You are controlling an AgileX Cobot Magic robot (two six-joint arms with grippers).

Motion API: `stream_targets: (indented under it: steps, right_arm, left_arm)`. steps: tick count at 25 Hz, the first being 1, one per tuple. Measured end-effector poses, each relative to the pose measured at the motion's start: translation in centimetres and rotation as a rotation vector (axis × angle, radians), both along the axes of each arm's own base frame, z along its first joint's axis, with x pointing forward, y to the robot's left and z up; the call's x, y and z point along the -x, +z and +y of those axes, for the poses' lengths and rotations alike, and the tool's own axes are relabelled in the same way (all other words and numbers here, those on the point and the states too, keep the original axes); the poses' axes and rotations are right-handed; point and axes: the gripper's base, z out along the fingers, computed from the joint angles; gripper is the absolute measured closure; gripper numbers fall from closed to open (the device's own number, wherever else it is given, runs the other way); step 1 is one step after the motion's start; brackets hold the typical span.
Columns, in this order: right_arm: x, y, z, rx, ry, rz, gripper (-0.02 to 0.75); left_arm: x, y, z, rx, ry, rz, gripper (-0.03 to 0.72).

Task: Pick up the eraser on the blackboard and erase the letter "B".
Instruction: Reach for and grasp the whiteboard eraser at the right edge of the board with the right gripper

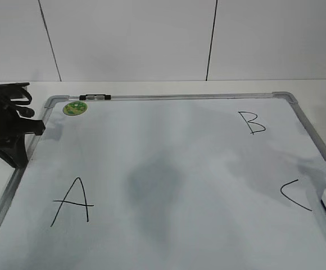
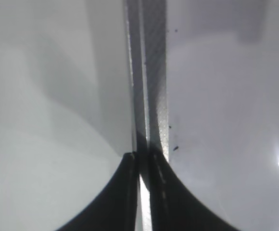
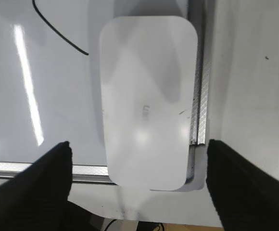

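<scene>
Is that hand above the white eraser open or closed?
Open. In the right wrist view the right hand has its fingers spread wide on either side of the eraser, not touching it.

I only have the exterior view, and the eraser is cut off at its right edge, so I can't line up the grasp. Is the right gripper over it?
Observer: Yes. The right wrist view shows the right gripper open, with one finger on each side of the eraser and neither touching it.
Operator: Does the eraser lie fully on the blackboard?
Observer: No. It sits at a corner of the blackboard, and its near end overlaps the grey frame.
Operator: And the left gripper?
Observer: The left gripper is shut, over the frame on its side.
</scene>
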Motion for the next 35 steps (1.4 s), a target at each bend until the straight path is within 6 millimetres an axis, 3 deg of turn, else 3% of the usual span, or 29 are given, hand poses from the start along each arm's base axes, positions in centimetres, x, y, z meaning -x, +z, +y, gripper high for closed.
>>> stream_targets:
  steps: [17, 35]
  right_arm:
    - [-2.0, -3.8, -0.1, 0.024, -0.034, 0.098, 0.059]
    - [-2.5, -5.5, -0.1, 0.006, -0.049, 0.166, 0.058]
  left_arm:
    - [0.0, 0.0, 0.0, 0.000, 0.000, 0.000, 0.665]
    - [0.0, 0.0, 0.0, 0.000, 0.000, 0.001, 0.665]
